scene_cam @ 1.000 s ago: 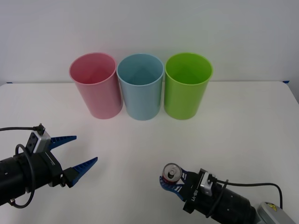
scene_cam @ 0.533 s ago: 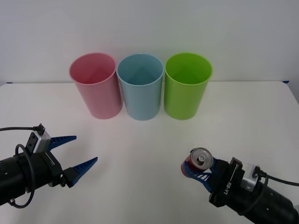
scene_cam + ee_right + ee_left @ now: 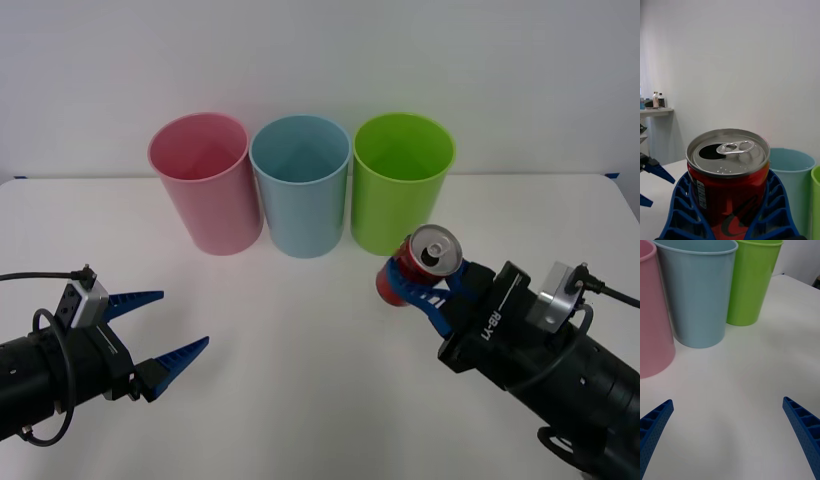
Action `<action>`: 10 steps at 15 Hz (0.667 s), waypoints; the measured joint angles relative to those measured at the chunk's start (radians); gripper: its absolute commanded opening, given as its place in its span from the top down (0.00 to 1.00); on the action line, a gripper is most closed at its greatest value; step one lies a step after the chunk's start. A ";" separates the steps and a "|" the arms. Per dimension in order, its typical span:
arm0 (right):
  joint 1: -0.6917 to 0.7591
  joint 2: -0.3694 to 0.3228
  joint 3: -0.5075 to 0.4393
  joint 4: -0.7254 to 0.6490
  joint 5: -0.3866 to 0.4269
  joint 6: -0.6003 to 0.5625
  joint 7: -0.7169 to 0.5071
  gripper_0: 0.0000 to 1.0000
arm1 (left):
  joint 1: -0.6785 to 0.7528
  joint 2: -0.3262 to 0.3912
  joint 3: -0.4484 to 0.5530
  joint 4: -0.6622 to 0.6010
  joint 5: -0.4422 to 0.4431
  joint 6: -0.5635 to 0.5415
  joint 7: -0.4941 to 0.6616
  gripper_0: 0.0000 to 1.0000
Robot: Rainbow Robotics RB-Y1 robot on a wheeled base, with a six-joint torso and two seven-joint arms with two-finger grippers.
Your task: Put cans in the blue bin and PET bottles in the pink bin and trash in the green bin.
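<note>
While the left tool (image 3: 168, 328) waits open over the counter (image 3: 300, 330), the right tool (image 3: 425, 285) clutches the can (image 3: 420, 264) aloft before the green bin (image 3: 401, 182), likely needing a leftward carry to the blue bin (image 3: 300, 185)

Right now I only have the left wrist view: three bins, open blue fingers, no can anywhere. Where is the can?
Observer: The right hand holds the red can, with its blue fingers shut on the can's sides.
Operator: Is it resting on the table or lifted?
Observer: It looks lifted off the table. In the front view it overlaps the lower part of the green bin.
Operator: Which way does its top face?
Observer: The silver top faces up, leaning slightly. The right wrist view shows the mouth already open, with the pull tab lying flat.
</note>
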 measured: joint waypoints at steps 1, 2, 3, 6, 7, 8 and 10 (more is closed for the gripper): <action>-0.029 0.001 0.015 -0.013 0.000 0.035 -0.008 1.00 | 0.000 0.000 0.000 0.000 0.000 0.000 0.000 0.00; -0.063 0.003 0.033 -0.019 -0.001 0.075 -0.015 1.00 | 0.000 0.000 0.000 0.000 0.000 0.000 0.000 0.00; -0.106 0.004 0.060 -0.021 -0.002 0.124 -0.022 1.00 | 0.000 0.000 0.000 0.000 0.000 0.000 0.000 0.00; -0.247 -0.005 0.160 -0.020 0.007 0.329 -0.045 1.00 | 0.000 0.000 0.000 0.000 0.000 0.000 0.000 0.00; -0.295 -0.017 0.200 -0.017 0.009 0.407 -0.054 1.00 | 0.000 0.000 0.000 0.000 0.000 0.000 0.000 0.00; -0.345 -0.030 0.241 -0.011 0.009 0.487 -0.062 1.00 | 0.000 0.000 0.000 0.000 0.000 0.000 0.000 0.00; -0.448 -0.039 0.306 0.032 0.009 0.605 -0.075 1.00 | 0.000 0.000 0.000 0.000 0.000 0.000 0.000 0.00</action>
